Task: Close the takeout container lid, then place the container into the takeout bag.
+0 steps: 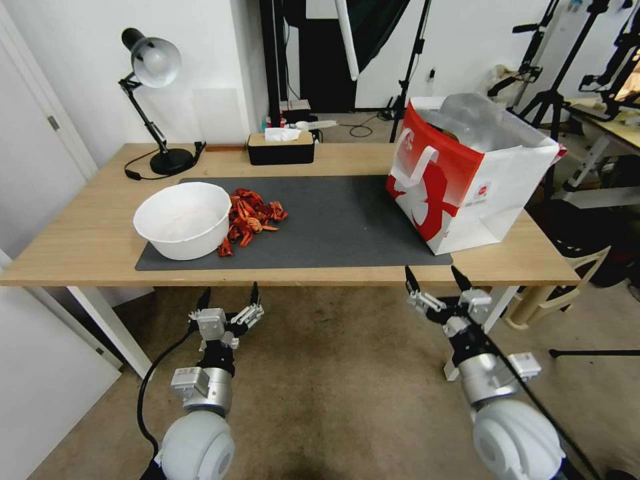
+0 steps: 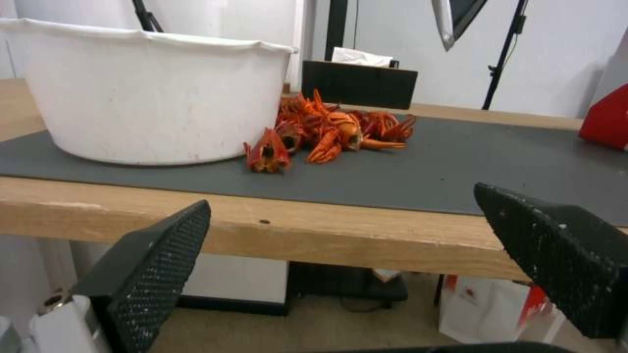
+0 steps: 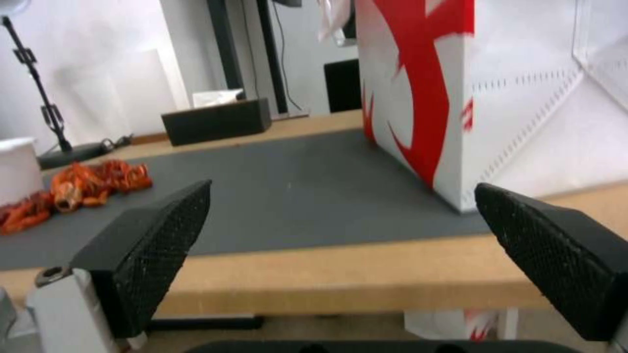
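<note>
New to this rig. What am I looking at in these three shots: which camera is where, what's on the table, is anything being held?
It is a wheeled robot with two arms. The wide shot comes from its head camera, looking down; the other two come from cameras on each wrist, looking out between that arm's own black fingers.

The left gripper and right gripper are in front of the near edge of the wooden table, both open and holding nothing.

On the grey mat sit a white bowl with a pile of red crayfish beside it, and at the right the red and white takeout bag, standing open. Behind are a black desk lamp and a black tissue box. I see a clear container in the open top of the bag.
</note>
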